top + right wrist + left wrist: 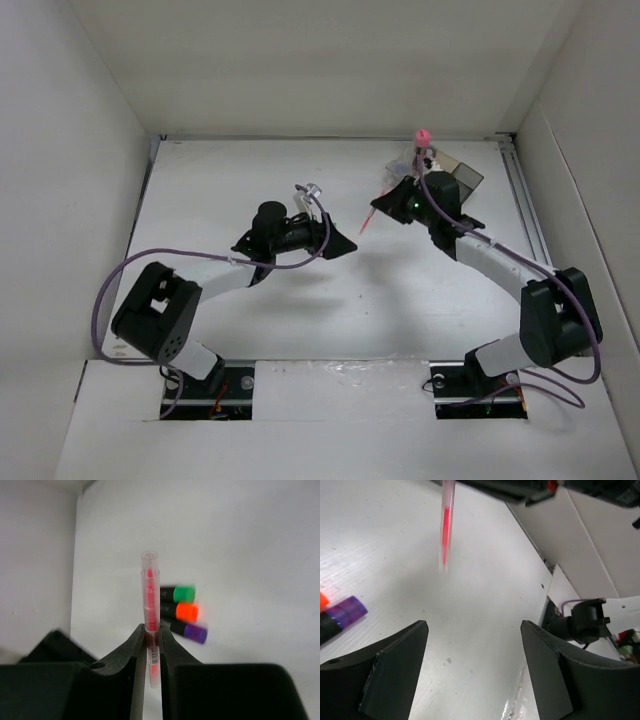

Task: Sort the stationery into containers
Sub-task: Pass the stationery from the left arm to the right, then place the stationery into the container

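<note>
Right gripper (152,634) clamps the pink-red pen (150,592); its barrel print, possibly lettering, is too blurred to read. Left gripper (474,626) gapes empty; pen partly hides three markers (187,612).

Each arm is built from black joint housings linked by white tubular segments. The left arm (190,300) and right arm (500,265) each rise from a black base block. A purple cable (99,320) loops along the left arm, and a matching cable (597,360) runs along the right. A green light (409,207) glows on the right wrist. The left gripper (474,627) has matte black, wedge-shaped fingers (395,670). The right gripper (152,630) has black, tapered fingers (127,652).
</note>
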`<act>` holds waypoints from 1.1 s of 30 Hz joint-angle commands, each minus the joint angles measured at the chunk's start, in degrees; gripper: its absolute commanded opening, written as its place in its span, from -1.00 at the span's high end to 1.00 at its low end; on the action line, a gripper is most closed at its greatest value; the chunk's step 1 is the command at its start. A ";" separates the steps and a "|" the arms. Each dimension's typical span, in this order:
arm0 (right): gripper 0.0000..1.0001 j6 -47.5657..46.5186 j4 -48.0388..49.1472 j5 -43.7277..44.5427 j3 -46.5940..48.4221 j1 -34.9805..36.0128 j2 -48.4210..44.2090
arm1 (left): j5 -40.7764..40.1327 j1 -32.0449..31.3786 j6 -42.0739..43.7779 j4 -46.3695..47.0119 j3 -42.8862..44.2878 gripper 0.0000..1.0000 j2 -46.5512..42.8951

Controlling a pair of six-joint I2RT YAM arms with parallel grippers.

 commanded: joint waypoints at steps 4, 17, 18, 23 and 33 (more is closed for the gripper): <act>1.00 1.18 -4.39 12.93 9.34 -9.97 2.33 | -12.09 -0.18 7.91 -5.43 -2.26 -0.47 -13.28; 1.00 1.18 -18.62 31.15 35.69 -19.47 23.95 | -23.88 -0.18 8.45 -13.88 -1.84 -0.45 -15.15; 1.00 0.66 -19.16 32.02 36.77 -19.47 25.96 | -23.88 -0.18 8.45 -13.88 -1.84 -0.45 -15.67; 0.99 0.65 -20.92 31.94 40.64 -20.00 30.37 | -24.58 -0.18 8.45 -15.10 -1.23 -0.45 -15.15; 0.13 1.70 -21.45 30.45 40.65 -20.00 31.00 | -27.39 -0.18 8.45 -16.33 -0.69 -0.42 -13.48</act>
